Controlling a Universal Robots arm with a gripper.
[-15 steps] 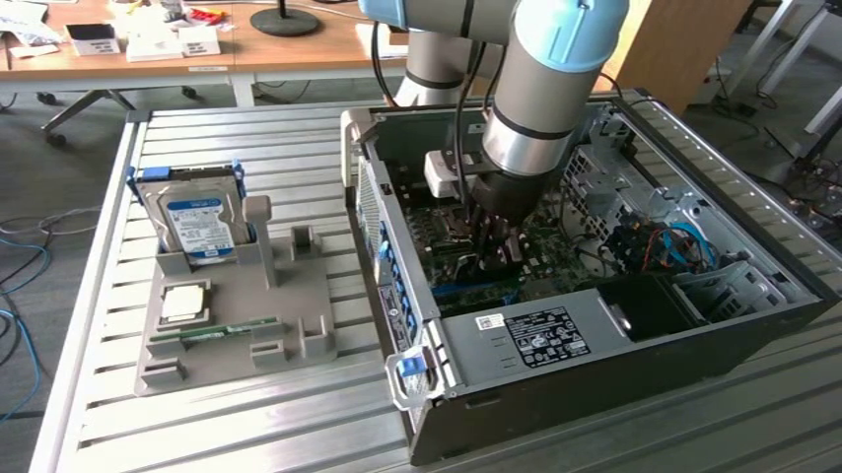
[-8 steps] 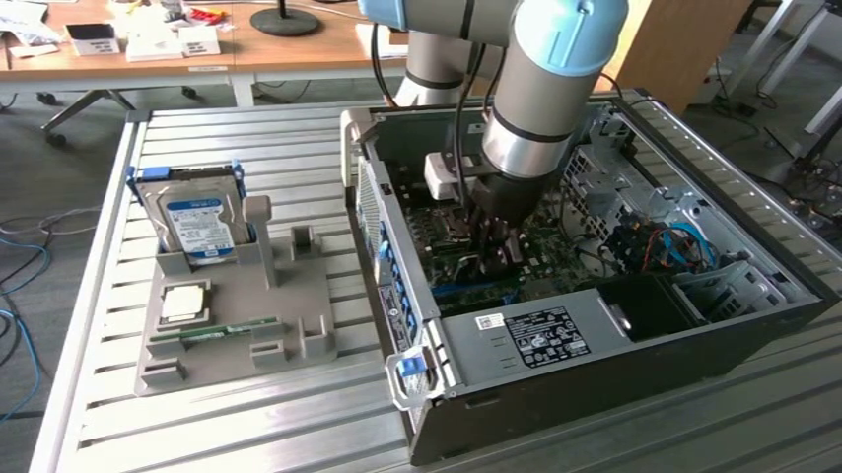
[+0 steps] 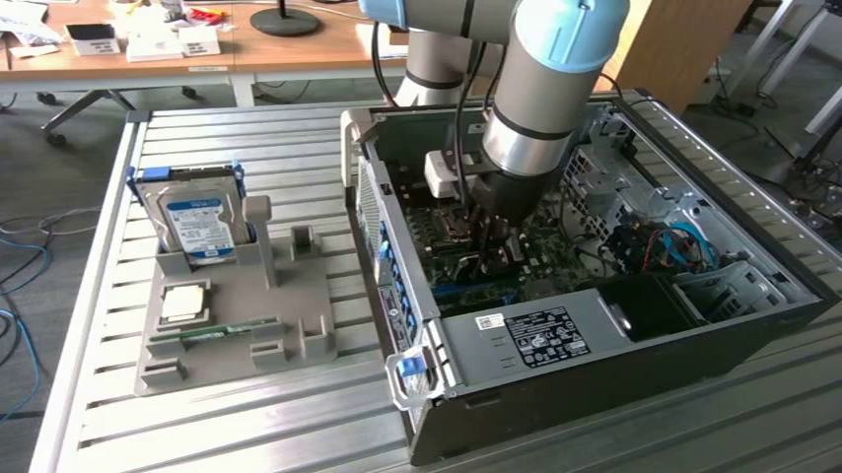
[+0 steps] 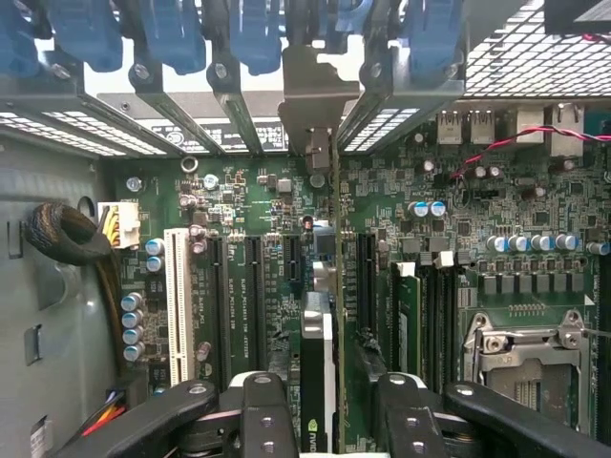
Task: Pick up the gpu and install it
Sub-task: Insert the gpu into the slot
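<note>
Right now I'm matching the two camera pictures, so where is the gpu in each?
Exterior view: the gpu is inside the open case, a dark sliver right under the claw, which mostly hides it.
Wrist view: the gpu stands on edge between the open claw's fingers, bracket toward the rear slots.
Shared landmark: the green motherboard.

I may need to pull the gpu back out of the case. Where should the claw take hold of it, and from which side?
Likely the gpu's free long edge, the one facing away from the motherboard, with a finger on each flat face. It stands on edge in a slot, bracket at the case's rear wall, so only that edge is reachable, coming straight in through the case's open side.
</note>
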